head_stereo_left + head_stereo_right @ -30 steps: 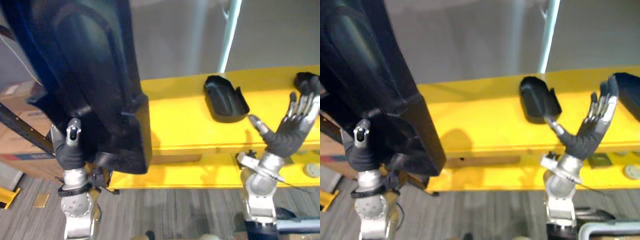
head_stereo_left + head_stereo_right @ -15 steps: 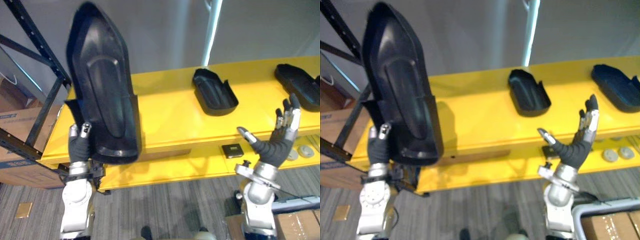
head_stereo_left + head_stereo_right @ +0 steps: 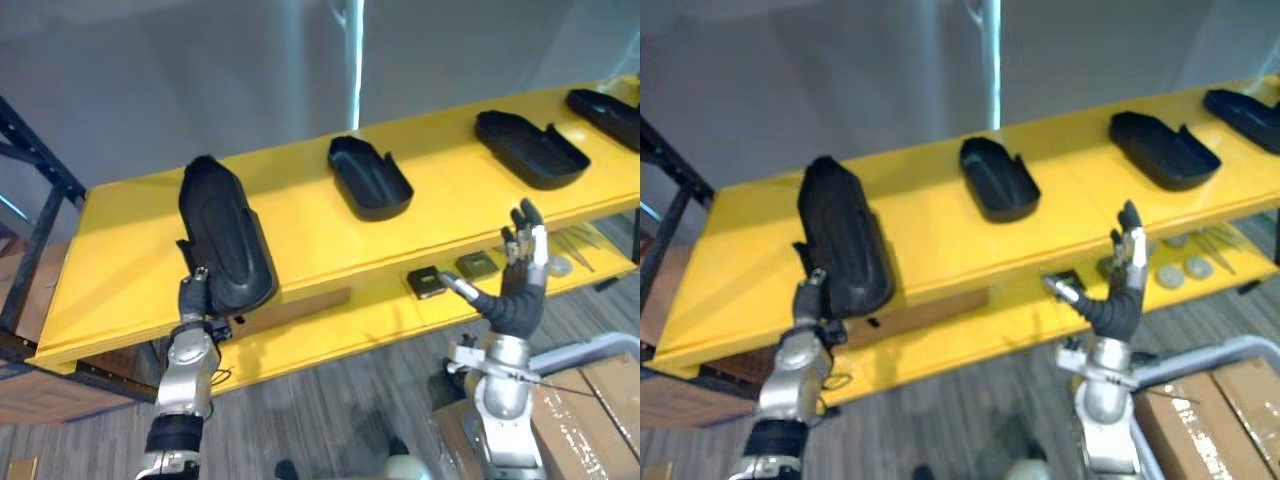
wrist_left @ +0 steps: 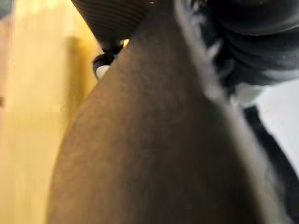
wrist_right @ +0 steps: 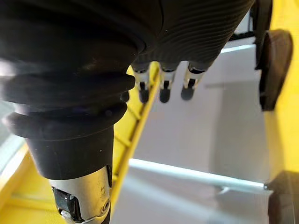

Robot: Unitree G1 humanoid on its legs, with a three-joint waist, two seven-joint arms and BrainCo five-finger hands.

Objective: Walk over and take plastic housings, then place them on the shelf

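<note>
A long black plastic housing (image 3: 225,245) is held hollow side up over the left part of the yellow shelf (image 3: 300,225). My left hand (image 3: 195,293) is at its near end, fingers and thumb curled round the edge; the left wrist view shows the housing's dark surface (image 4: 140,149) very close. Three more black housings lie hollow side up along the shelf: one in the middle (image 3: 370,178), one to the right (image 3: 530,148), one at the far right (image 3: 605,105). My right hand (image 3: 518,293) is raised in front of the lower shelf, open, fingers (image 5: 161,88) straight, holding nothing.
The lower yellow shelf (image 3: 330,335) carries small dark square parts (image 3: 425,283) and round discs (image 3: 1185,270). A black rack frame (image 3: 35,210) stands at the left. Cardboard boxes (image 3: 600,400) sit on the floor at the lower right.
The housing my left hand held upright is now being lowered over the shelf's left part. The camera has pulled back, so more of the shelf shows. My right hand stays raised and open.
</note>
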